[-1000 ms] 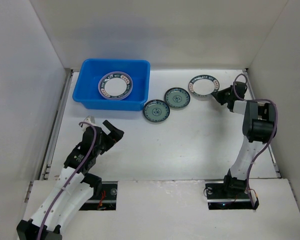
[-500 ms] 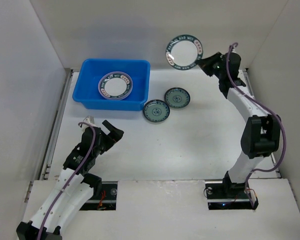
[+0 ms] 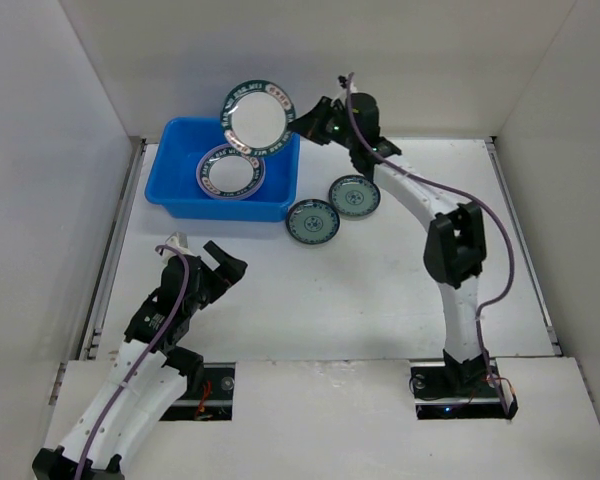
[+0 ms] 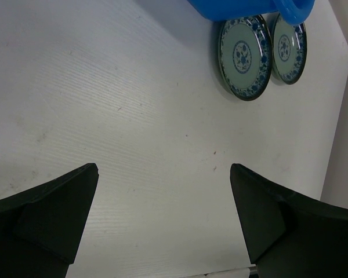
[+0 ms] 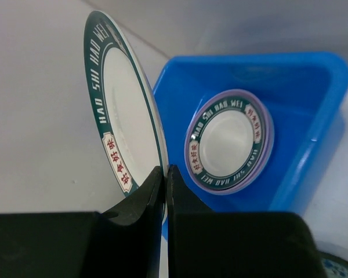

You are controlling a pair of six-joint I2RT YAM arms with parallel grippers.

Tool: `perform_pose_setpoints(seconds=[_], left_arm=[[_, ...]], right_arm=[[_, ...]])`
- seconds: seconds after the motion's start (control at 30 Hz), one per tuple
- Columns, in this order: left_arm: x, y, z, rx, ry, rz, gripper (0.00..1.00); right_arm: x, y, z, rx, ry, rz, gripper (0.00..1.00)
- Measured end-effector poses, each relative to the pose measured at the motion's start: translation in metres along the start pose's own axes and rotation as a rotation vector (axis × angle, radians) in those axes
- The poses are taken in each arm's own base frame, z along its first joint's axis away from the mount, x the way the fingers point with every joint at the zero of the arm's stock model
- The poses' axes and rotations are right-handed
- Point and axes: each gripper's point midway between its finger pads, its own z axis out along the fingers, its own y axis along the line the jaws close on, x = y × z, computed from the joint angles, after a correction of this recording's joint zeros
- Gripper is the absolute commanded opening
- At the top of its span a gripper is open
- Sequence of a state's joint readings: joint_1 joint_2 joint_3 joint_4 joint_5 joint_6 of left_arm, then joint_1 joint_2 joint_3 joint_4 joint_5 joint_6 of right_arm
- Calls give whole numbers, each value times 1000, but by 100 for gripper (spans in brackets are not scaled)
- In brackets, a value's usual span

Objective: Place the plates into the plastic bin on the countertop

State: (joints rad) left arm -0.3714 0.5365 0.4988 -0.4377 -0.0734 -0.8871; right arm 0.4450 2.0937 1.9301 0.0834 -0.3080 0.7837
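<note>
My right gripper (image 3: 302, 124) is shut on the rim of a white-centred plate with a dark patterned rim (image 3: 258, 118), held tilted in the air over the blue plastic bin (image 3: 180, 150); it also shows in the right wrist view (image 5: 123, 130). In the bin lies a second such plate (image 3: 231, 171) on a lavender one (image 5: 265, 155). Two small teal patterned plates (image 3: 313, 221) (image 3: 354, 196) lie on the white countertop (image 3: 360, 290) to the right of the bin. My left gripper (image 3: 220, 262) is open and empty, low over the countertop.
White walls bound the countertop on the left, back and right. The left wrist view shows both teal plates (image 4: 245, 56) (image 4: 288, 41) beside the bin's corner (image 4: 290, 8).
My right arm has lifted the dark-rimmed plate from the right of the countertop and carried it left to above the bin. The left arm has not moved.
</note>
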Motion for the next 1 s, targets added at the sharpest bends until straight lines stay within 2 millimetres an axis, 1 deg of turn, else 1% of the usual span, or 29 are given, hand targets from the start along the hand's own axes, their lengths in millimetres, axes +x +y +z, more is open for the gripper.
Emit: perform_pose_setpoints(seconds=[0.07,0.17,0.23,0.33,0.4,0.5,0.67,0.8,0.87,0.97,1.0], left_arm=[[0,0,-1,2,1,4,100],[0,0,-1,2,2,7,100],[1,1,-2,3,2,8,100],[1,1,-3,6,3,11,100],[1,0,-5,11,1,12,100],[1,0,-7,20,-2,13,100],[4,2,-9,13,11,21,100],[6,5,-10,7,21,29,100],[7,6,-11,7,23,31,100],[8,6,-12,10,28,34,100],[8,6,-13,11,29,35,100]], right_arm=[[23,0,24,-26,38,-17,3],[54,-10,51,-38,84,-28,3],[74,-21,65,-35,108,-31,4],[93,-36,80,-27,128,-35,4],[101,-46,87,-19,134,-36,6],[108,-54,94,-15,136,-40,7],[113,-61,98,-10,139,-49,11],[123,-61,101,-13,152,-58,18],[130,-57,102,-17,160,-72,21],[136,-52,103,-24,165,-85,24],[138,-50,103,-27,167,-86,26]])
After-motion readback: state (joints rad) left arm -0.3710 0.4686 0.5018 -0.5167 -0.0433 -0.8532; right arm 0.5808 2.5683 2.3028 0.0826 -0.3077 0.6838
